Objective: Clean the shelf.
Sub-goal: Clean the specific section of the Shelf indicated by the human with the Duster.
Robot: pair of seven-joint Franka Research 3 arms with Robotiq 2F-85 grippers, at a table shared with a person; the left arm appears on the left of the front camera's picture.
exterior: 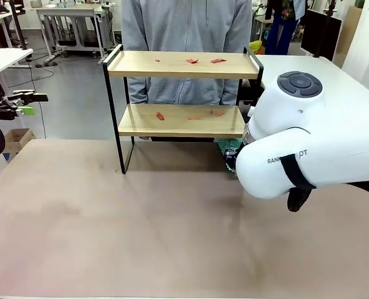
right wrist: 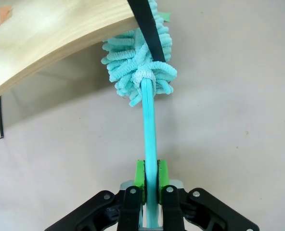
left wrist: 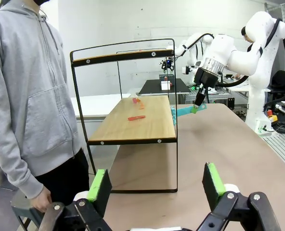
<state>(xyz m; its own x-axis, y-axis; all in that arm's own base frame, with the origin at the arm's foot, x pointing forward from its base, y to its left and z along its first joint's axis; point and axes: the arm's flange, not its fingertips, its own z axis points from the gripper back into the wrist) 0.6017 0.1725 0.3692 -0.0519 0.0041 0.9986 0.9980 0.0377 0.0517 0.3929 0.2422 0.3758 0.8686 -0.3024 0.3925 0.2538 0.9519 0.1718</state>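
The shelf [exterior: 172, 65] is seen standing upright at the far side of the brown table [exterior: 141, 224], its two wooden boards held in a thin black frame. A person in a grey hoodie [exterior: 184, 31] is placed close behind it, so that the far side is closed off. Small red scraps [exterior: 191, 61] are scattered on the upper board, and more red scraps [exterior: 160, 116] lie on the lower one. The right gripper [right wrist: 151, 173] is clamped tight on the flat handle of a teal duster [right wrist: 140, 62], whose fluffy head is partly under the end edge of the lower board [right wrist: 46, 38]. A black frame post [right wrist: 145, 24] crosses in front of the head. From the front, the shelf's lower right corner is hidden by the right arm's bulky white body [exterior: 309, 149], and only a little of the duster [exterior: 230, 146] is visible there. The left gripper [exterior: 35, 103] is held well off to the left, beyond the table's left edge, with its jaws spread wide and nothing between them. From its wrist the shelf [left wrist: 133, 127] is viewed end-on, with the right gripper [left wrist: 200, 96] beyond its far end. A broad stretch of tabletop lies open in front of the shelf and to its left.
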